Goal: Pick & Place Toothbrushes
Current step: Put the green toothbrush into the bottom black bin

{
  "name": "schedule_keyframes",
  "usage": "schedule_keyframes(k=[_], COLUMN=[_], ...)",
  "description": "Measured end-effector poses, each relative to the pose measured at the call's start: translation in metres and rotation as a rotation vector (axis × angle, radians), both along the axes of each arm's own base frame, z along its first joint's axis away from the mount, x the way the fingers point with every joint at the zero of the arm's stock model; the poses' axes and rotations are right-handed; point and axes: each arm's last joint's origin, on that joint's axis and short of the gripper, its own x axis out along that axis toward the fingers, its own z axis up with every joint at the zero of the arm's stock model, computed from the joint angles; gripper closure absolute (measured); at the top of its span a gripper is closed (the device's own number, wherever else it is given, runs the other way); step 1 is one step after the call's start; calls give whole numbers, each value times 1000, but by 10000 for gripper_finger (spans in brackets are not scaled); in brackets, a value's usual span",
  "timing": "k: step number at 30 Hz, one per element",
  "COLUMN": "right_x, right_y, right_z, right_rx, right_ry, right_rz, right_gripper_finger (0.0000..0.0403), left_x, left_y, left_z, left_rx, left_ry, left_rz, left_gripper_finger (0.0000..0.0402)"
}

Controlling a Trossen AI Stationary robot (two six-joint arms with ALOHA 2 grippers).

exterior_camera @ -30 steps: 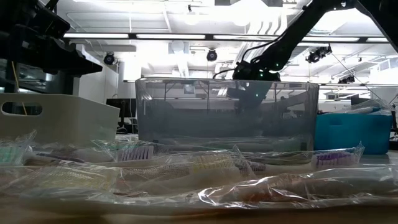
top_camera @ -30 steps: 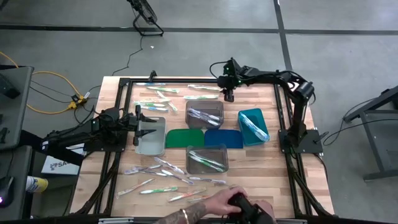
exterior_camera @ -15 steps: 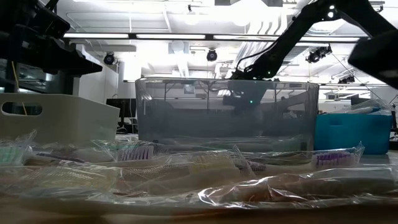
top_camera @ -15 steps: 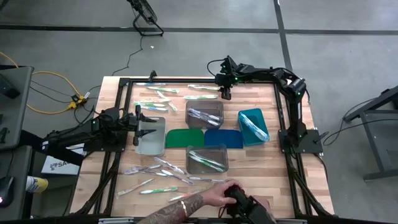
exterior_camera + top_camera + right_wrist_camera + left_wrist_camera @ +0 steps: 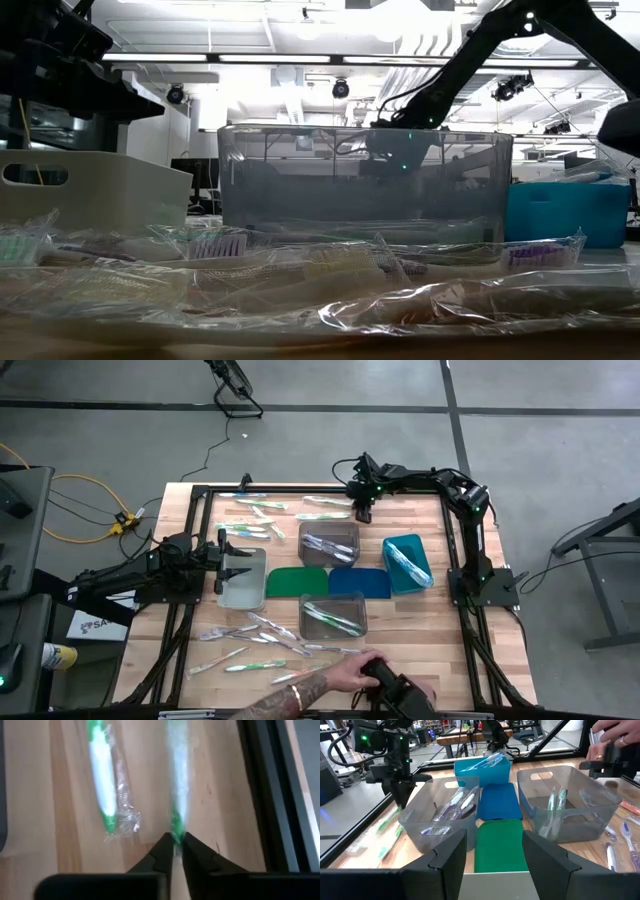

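No readable text, labels, brands, numbers or signs in any view, except black lettering beginning "SA" on a white sign or box at the left edge of the table in the high view.

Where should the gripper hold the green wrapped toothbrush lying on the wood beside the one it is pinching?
Probably mid-handle on the green toothbrush, coming straight from above with fingers across its narrow width: it lies flat on the table, long and thin. The right gripper is pinching its neighbour by the end.
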Motion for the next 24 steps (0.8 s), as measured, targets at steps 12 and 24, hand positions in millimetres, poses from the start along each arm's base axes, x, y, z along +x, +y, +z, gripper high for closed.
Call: schedule_keyframes(k=[12, 24], right_x=[-14, -26], right_y=[12, 100], right_z=[59, 144], right_rx=[-48, 125], right_ry=[-2, -68], right_rz=[-110, 112], right_gripper_finger=[397, 398], left_x=[0, 0], left_y=[0, 0], left_z=[0, 0], left_rx=[0, 0], left_ry=[0, 0], left_rz=[0, 0], left_gripper_finger=[215, 215])
